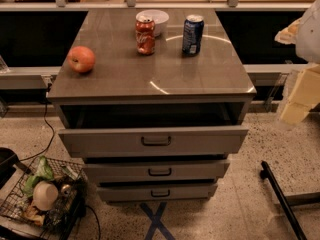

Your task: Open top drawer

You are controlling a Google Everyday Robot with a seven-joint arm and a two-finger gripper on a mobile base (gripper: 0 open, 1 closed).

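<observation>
The top drawer (155,141) is the widest grey front of the cabinet, with a small dark bar handle (156,140) at its centre. It stands pulled out a little from under the cabinet top (150,74), with a dark gap above its front. Two narrower drawer fronts (159,172) sit below it. My gripper (296,108) shows as pale, blurred parts at the right edge, well to the right of the drawer and well above its handle, touching nothing.
On the cabinet top stand an apple (81,59), a red can (145,35), a blue can (192,34) and a white bowl (153,20). A wire basket (42,194) of items sits on the floor at the lower left. A black bar (280,196) lies at the lower right. A blue tape cross (156,221) marks the floor in front.
</observation>
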